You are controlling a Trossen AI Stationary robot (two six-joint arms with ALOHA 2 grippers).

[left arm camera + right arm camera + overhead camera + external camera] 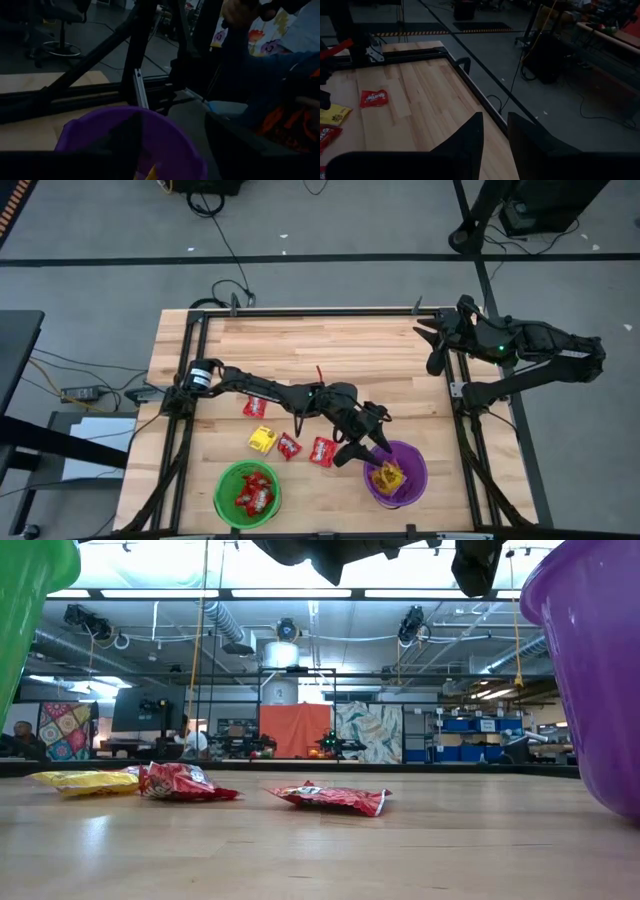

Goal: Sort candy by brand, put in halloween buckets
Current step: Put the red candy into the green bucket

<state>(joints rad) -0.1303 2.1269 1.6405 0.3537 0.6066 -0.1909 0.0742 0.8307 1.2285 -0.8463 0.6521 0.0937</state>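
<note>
A purple bucket (410,467) at the near right holds yellow candy (388,476). A green bucket (226,483) at the near left holds red candy (253,494). On the table between them lie a yellow packet (262,440) and three red packets (254,407), (288,446), (322,451). My left gripper (366,450) hangs open over the purple bucket's (170,135) left rim, with nothing between its fingers. My right gripper (495,142) waits, slightly open and empty, above the table's far right corner (437,345).
A dark metal frame (200,315) runs along the table's far, left and right edges. Bare wood lies across the far half of the table (350,350). In the low view the two buckets (30,590), (590,670) stand close at either side.
</note>
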